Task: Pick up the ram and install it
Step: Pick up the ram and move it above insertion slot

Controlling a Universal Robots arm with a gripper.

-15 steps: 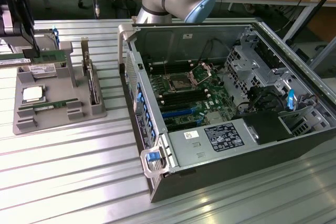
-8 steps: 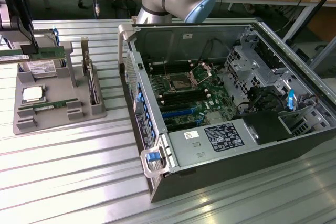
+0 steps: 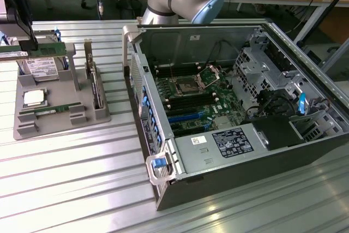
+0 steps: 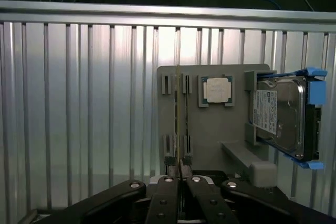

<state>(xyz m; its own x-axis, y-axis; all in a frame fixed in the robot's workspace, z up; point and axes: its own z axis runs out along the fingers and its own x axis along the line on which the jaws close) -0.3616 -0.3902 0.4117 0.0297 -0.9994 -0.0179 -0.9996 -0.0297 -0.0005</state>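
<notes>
**Operator:** Ram [image 3: 46, 48], where is it right now?

**Arm:** Between my fingers. My claw [image 4: 181, 176] is pinched almost closed on its thin edge. The stick juts level from the fingertips above the gray fixture [image 3: 60, 126], at the exterior view's left. It is well apart from the open computer case [image 3: 229, 181].

**Operator:** What else sits in that fixture?

**Arm:** A hard drive [image 4: 286, 114] and a square processor chip [image 4: 217, 88]. There is also what looks like a second green stick [image 3: 52, 109], standing on edge in its slot below mine.

**Operator:** What worries you from here?

**Arm:** The grip, first. I judge that I hold a narrow board by a small patch. A bump or a quick swing could make it pivot or slide out. The fixture's upright posts [image 3: 88, 64] stand near one end of it, and clipping one would twist the stick in my fingers.

**Operator:** And over at the case?

**Arm:** The memory slots [image 3: 185, 103] lie deep inside, just beside the processor socket [image 3: 182, 85], whose bracket stands raised. A tilted stick could snag there, or meet a slot skewed and jam instead of seating. Pressing hard on a misaligned board could bend it or damage the slot.
</notes>
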